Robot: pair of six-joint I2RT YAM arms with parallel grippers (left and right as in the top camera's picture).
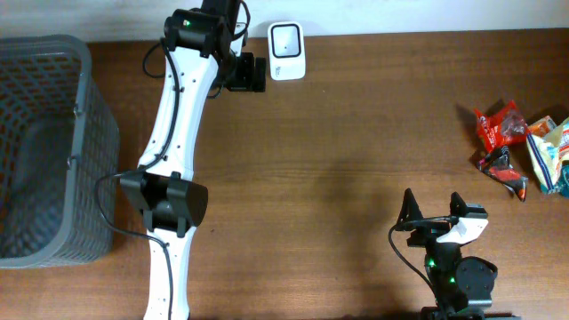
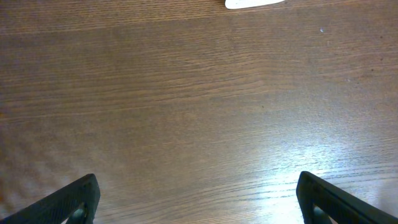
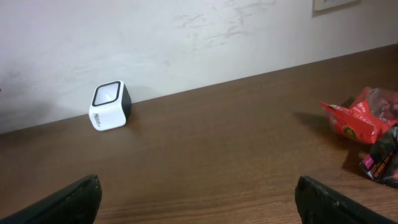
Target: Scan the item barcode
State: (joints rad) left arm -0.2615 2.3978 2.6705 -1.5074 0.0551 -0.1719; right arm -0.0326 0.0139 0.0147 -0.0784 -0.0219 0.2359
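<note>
Overhead showed left gripper (image 1: 252, 73) and right gripper (image 1: 434, 209) wide open, empty; crumpled red packet (image 1: 500, 132) at 3 o'clock could slip if pinched on loose film.

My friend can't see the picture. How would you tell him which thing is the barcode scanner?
Look at the wooden table, along its far edge by the white wall. The scanner is the small white box there with a dark square window, nothing like the bright crinkly snack packets on the right.
</note>
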